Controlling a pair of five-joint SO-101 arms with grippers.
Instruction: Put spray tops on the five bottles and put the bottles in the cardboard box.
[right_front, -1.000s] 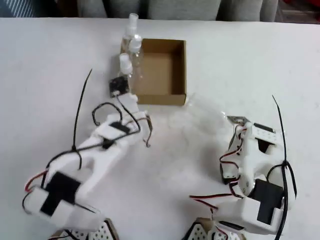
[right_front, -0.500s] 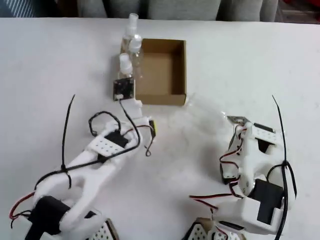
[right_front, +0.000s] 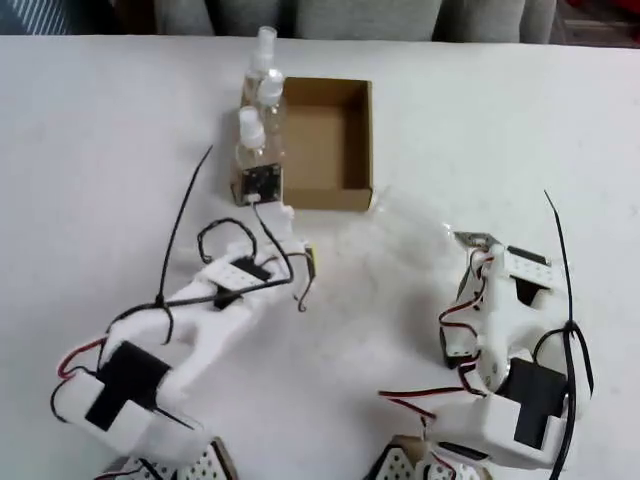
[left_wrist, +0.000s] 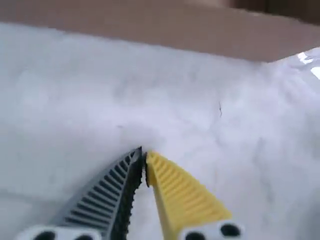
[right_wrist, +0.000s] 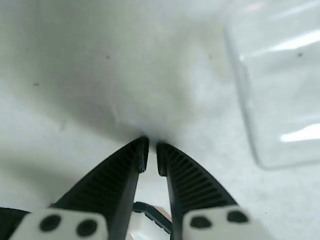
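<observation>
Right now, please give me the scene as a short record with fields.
box: cardboard box, open top
capped bottles: three bottles standing at its wall on the left arm's side; inside or outside unclear
loose bottle: clear bottle lying on table beside box
left gripper: shut, empty, before box's near wall
right gripper: shut, empty, near clear bottle

Bright even light, white table (right_front: 500, 120) nearly washed out, faint soft shadows, glare streaks on clear bottle (right_wrist: 280, 85)

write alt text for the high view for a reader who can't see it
Seen from above, an open cardboard box sits on a white table with three spray-topped bottles at its left wall. The left arm lies stretched toward the box; the right arm is folded up.
</observation>
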